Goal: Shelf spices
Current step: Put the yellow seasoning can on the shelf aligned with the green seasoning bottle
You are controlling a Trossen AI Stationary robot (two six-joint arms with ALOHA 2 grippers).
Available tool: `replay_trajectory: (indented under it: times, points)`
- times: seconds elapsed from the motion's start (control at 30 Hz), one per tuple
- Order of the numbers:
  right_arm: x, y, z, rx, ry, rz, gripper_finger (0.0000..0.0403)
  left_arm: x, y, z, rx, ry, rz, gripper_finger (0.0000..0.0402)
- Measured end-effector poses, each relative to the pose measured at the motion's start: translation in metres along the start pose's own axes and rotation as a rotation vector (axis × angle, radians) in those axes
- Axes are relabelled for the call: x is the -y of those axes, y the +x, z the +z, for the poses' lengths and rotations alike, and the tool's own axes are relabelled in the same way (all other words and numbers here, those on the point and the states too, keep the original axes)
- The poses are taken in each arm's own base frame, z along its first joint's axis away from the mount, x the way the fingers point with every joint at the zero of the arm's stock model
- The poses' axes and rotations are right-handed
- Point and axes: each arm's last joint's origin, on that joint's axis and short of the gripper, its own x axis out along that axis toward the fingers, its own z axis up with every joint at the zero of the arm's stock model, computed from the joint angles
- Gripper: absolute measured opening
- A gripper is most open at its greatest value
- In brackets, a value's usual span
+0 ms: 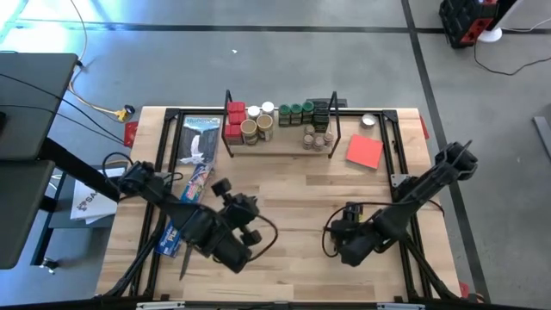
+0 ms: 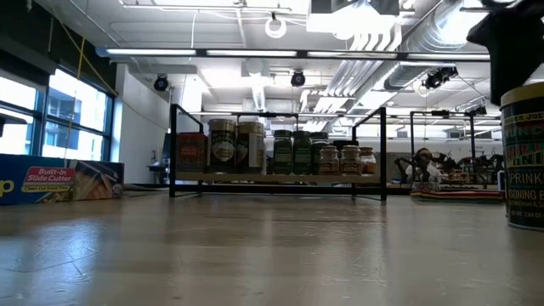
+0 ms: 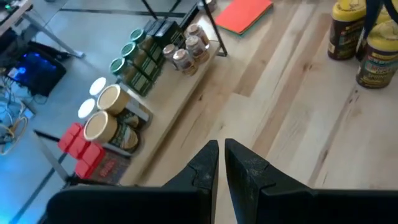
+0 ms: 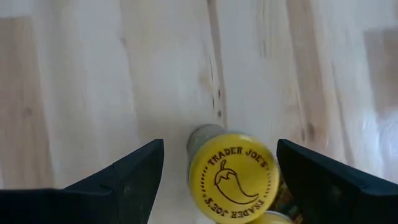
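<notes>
The shelf (image 1: 280,142) stands at the table's far middle and holds red tins (image 1: 234,120), tan-lidded jars (image 1: 256,129), green-lidded jars (image 1: 297,112) and small jars (image 1: 317,138); it also shows in the low view (image 2: 276,177). Three yellow-lidded spice jars stand upright on the table at the near right (image 3: 345,31), (image 3: 379,59). My right gripper (image 4: 217,180) is open above one of them (image 4: 233,177), its fingers on either side of the lid without touching it. My left gripper (image 3: 221,158) is shut and empty, above the table's near middle.
A long blue wrap box (image 1: 194,172) lies at the table's left. A flat red sheet (image 1: 364,151) and a small round tin (image 1: 368,120) lie to the right of the shelf. Bare wood lies between the arms and the shelf.
</notes>
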Motion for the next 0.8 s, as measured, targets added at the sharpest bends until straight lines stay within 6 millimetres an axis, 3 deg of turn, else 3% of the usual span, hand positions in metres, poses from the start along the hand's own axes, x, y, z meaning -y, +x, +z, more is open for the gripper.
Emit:
replay_trajectory:
  times: [0.4,0.63,0.8]
  points:
    - [0.007,0.013,0.003,-0.101,0.192,-0.006,0.0301,-0.014,0.007,-0.043,-0.012,-0.109,0.072,0.0025]
    - [0.012,0.015,0.007,-0.131,0.212,0.010,0.0213,-0.022,0.016,-0.064,-0.026,-0.148,0.113,0.0025]
    - [0.019,0.018,0.014,-0.130,0.196,0.018,0.0211,-0.019,0.022,-0.074,-0.040,-0.128,0.129,0.0025]
